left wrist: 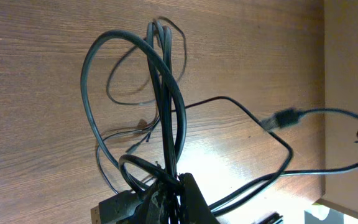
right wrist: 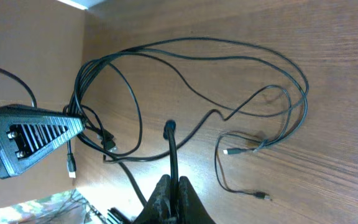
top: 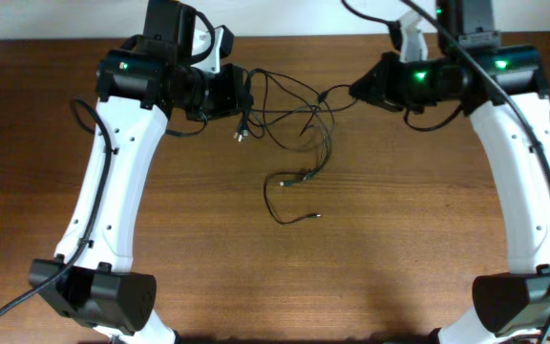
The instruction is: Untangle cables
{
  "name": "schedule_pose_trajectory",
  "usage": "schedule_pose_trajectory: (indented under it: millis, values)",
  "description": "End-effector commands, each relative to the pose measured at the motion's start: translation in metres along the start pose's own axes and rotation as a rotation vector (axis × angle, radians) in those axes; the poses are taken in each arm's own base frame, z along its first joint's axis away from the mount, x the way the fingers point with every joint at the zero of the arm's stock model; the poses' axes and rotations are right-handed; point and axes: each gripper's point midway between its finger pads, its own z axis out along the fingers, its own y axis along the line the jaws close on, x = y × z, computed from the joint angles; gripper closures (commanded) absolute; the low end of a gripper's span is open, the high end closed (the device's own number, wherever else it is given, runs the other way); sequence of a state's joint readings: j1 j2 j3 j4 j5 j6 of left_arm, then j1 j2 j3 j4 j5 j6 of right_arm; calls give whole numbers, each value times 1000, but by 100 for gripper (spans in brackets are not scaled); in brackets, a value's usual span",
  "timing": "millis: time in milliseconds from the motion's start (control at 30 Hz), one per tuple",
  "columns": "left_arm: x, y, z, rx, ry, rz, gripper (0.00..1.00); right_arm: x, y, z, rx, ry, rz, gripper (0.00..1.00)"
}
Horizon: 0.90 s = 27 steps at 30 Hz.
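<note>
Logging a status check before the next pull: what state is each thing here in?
Cables: tangled in loose loops, strung between both grippers, loose ends lying on the table.
Left gripper: shut on a bunch of cables.
Right gripper: shut on a single cable.

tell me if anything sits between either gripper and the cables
Nothing visible does. The left gripper is shut on a bunch of strands of the cables, and the right gripper is shut on a single strand. The rest of the tangle hangs loose between the two.
</note>
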<state>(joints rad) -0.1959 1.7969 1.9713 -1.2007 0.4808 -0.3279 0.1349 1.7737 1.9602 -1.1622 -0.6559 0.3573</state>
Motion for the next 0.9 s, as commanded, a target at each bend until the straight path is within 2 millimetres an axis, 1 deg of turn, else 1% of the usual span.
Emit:
schedule_pose_trajectory:
  millis: [0, 33, 67, 100, 133, 167, 200, 267, 300, 367, 400, 433, 467, 500, 533, 600, 633, 667, 733, 800, 833, 867]
  values:
    - [-7, 4, -8, -29, -37, 44, 100, -4, -20, -24, 37, -30, 14, 96]
    - [-8, 4, -8, -27, -43, 46, 100, -2, -28, -29, 52, -23, 21, 96]
    - [-11, 3, -8, -24, -52, 51, 100, 3, -35, -33, 65, -5, 32, 91]
    - [-17, 0, -9, -12, -77, 65, 100, 13, -42, -34, 92, 31, 24, 68]
    - [-22, -7, -9, 18, -96, 80, 100, 21, -46, -35, 116, 62, 23, 39]
    - [-26, -17, -10, 71, -109, 99, 100, 29, -47, -35, 123, 93, 13, 26]
    - [-28, -28, -11, 129, -113, 115, 100, 36, -47, -35, 123, 121, -1, 19]
    - [-26, -43, -14, 219, -102, 137, 100, 41, -44, -35, 107, 140, -20, 18]
    - [-20, -59, -18, 313, -79, 204, 100, 42, -33, -34, 51, 147, -82, 18]
    - [-9, -78, -26, 439, -52, 309, 100, 40, -15, -30, -39, 137, -148, 18]
    - [2, -91, -33, 536, -36, 395, 100, 36, -6, -26, -70, 123, -180, 18]
    - [6, -95, -35, 567, -29, 430, 100, 33, 2, -24, -97, 110, -208, 20]
    - [12, -93, -35, 567, -20, 468, 100, 28, 12, -21, -133, 87, -221, 26]
    - [16, -88, -32, 547, -10, 485, 100, 19, 24, -20, -174, 56, -229, 27]
    - [19, -85, -31, 534, 3, 486, 100, 12, 32, -18, -193, 30, -224, 29]
    - [20, -79, -28, 498, 13, 475, 100, 6, 46, -12, -215, 4, -233, 35]
    - [19, -75, -26, 472, 14, 472, 100, 6, 54, -7, -217, -2, -233, 39]
    - [18, -69, -22, 427, 16, 452, 100, 5, 57, 0, -187, -11, -212, 45]
    - [16, -62, -18, 370, 25, 405, 100, 8, 62, 14, -114, -20, -174, 53]
    - [16, -58, -13, 320, 27, 389, 100, 13, 70, 28, -62, -31, -149, 55]
    - [18, -60, -11, 319, 31, 395, 100, 16, 75, 38, -44, -33, -135, 55]
    - [19, -62, -11, 321, 34, 398, 100, 18, 77, 43, -30, -32, -125, 56]
